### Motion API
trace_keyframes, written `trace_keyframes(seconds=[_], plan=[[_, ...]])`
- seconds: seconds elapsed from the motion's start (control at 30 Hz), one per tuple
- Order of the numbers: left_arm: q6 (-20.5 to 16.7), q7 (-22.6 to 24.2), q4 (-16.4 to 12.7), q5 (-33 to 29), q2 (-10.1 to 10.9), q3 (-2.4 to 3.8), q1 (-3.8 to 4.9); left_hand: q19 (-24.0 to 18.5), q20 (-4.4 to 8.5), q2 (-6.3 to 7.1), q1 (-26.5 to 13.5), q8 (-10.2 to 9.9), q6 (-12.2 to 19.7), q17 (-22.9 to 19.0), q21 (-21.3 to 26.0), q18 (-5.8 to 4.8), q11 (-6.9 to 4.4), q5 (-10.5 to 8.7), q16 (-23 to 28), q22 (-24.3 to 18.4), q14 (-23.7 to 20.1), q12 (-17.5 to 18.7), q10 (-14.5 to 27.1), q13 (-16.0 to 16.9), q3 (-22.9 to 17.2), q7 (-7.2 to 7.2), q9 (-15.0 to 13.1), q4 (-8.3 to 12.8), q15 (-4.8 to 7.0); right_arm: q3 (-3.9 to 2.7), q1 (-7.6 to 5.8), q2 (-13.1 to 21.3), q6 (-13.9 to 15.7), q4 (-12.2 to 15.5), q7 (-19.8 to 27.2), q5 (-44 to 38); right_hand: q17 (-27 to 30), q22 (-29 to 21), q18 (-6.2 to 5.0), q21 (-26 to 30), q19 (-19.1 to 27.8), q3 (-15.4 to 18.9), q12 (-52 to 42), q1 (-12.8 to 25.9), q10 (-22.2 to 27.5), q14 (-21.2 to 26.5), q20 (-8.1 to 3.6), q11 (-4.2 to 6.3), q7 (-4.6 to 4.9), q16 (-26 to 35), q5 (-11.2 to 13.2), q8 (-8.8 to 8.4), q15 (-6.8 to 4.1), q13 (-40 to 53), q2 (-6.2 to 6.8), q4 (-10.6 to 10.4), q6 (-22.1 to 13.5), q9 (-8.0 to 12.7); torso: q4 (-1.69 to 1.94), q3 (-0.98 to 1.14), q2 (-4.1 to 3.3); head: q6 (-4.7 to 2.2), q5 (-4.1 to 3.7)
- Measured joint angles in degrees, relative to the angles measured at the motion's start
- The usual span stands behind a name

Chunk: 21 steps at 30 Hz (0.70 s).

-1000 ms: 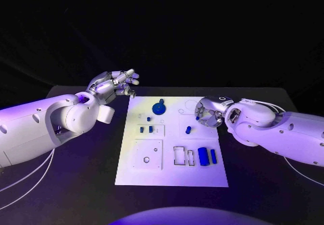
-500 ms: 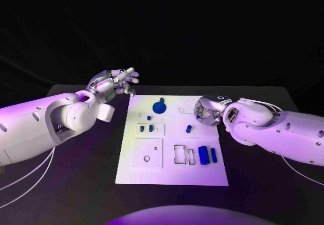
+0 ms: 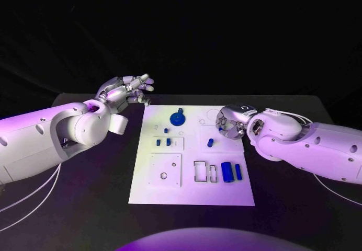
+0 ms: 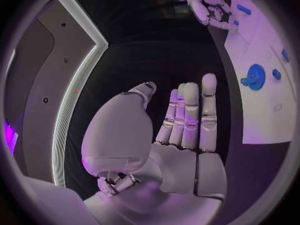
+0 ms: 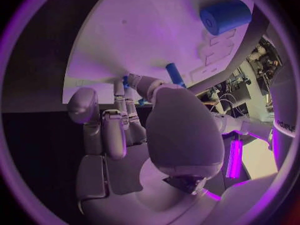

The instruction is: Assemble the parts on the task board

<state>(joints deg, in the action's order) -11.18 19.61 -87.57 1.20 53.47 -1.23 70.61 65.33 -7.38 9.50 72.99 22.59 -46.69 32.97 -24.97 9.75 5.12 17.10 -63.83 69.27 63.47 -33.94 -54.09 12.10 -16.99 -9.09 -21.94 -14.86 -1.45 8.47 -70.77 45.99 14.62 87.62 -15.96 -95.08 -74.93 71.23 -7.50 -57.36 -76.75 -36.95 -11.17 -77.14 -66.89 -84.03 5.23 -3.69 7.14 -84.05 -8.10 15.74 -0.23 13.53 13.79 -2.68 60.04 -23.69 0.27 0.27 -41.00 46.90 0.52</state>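
The white task board [image 3: 192, 185] lies in the middle of the table. It carries a round blue part [image 3: 178, 118] at its far end, a small blue peg [image 3: 210, 142] and two blue cylinders [image 3: 226, 172] near the right side. My right hand [image 3: 230, 125] hovers over the board's right edge with curled fingers. Its thumb and fingertips [image 5: 119, 87] pinch a small blue part [image 5: 125, 82], mostly hidden. The peg [image 5: 175, 75] lies just on the near side of them. My left hand [image 3: 125, 92] is raised off the board's far left corner, fingers [image 4: 190, 115] straight, holding nothing.
Two small blue parts [image 3: 163, 142] sit in a recess on the board's left half, above a square plate with holes [image 3: 165, 171]. Rectangular slots [image 3: 201, 173] lie beside the cylinders. Bare black table [image 3: 90, 198] surrounds the board on both sides.
My right hand has stayed in place. My left hand has barely moved and its fingers have stayed as they were. The parts on the board have not moved.
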Motion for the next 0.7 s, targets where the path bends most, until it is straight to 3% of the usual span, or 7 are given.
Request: trace_keyframes(seconds=[0.53, 0.7], plan=[[-1.4, 0.1, 0.0, 0.1, 0.0, 0.0, 0.0, 0.0, 0.0, 0.07, 0.4, 0.0, 0.3, -0.3, 0.5, 0.0, 0.01, 0.9, 0.0, -0.2, 0.0, 0.2, 0.0, -0.3, 0.0, -0.09, 0.0, 0.0, 0.0, 0.23, 0.74, 0.1, 2.4, 0.7, -1.7, -3.0, 0.0, 1.8, -0.01, -2.2, -0.8, -2.3, 0.9, 0.1, -1.9, 0.0, -0.43, 0.48, -0.17, -0.1, -1.1, 0.6, -0.41, 0.0, -0.7, 1.6, 1.4, -1.0, 0.06, -0.04, 0.03, 0.04, -0.31], [-1.5, 0.1, 0.0, 0.1, 0.0, 0.0, 0.0, 0.2, -0.21, -0.22, 0.7, 0.0, 0.6, -0.6, 0.9, 0.01, 0.22, 3.1, 0.0, -0.4, 0.0, 0.3, 0.2, -0.6, 0.0, -0.21, 0.1, 0.0, 0.0, 0.42, 1.02, 0.4, 4.1, 1.1, -2.1, -3.2, 0.0, 2.2, 0.63, -2.7, -1.0, -2.8, 1.1, 0.4, -2.1, 0.0, -0.62, 0.29, -0.17, -0.1, -0.7, 0.6, -0.41, 0.0, -1.31, 1.7, 1.4, -1.3, 0.03, -0.03, 0.04, 0.11, -0.32]])
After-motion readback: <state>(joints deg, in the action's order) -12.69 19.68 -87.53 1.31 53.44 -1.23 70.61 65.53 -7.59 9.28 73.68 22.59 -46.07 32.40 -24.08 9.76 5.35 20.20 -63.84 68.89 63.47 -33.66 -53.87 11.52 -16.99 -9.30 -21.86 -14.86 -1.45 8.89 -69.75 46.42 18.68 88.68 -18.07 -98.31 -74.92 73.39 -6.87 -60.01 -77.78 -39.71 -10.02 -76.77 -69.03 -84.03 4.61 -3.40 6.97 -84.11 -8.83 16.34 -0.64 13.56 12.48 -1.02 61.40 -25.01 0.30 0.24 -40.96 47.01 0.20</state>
